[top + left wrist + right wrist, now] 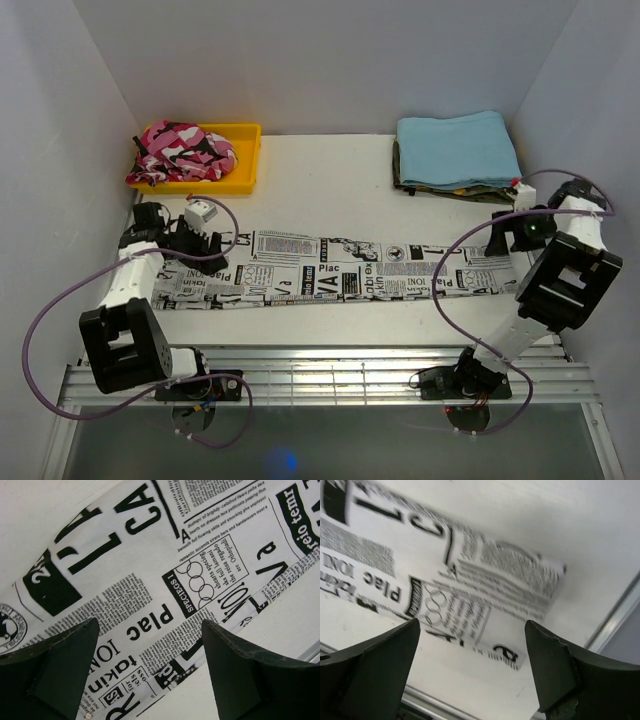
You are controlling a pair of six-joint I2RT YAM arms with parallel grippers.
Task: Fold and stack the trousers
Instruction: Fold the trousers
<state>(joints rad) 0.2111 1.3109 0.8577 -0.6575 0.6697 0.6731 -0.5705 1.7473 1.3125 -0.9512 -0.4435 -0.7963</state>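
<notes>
I see white bench [330, 180], white walls around | trousers [340, 268] flat in one long strip across bench's near half | left gripper [150, 624] spread, empty, over bench's left side | right gripper [472, 624] spread, empty, bench's right side | yellow tray [247, 160] bench's far left

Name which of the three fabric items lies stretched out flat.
The newspaper-print trousers; the pink camouflage garment is bunched in a tray, the blue cloth folded.

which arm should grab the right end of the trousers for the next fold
Right, probably: the right gripper hangs, jaws open, over that end of the trousers; the left gripper is over the opposite end.
</notes>
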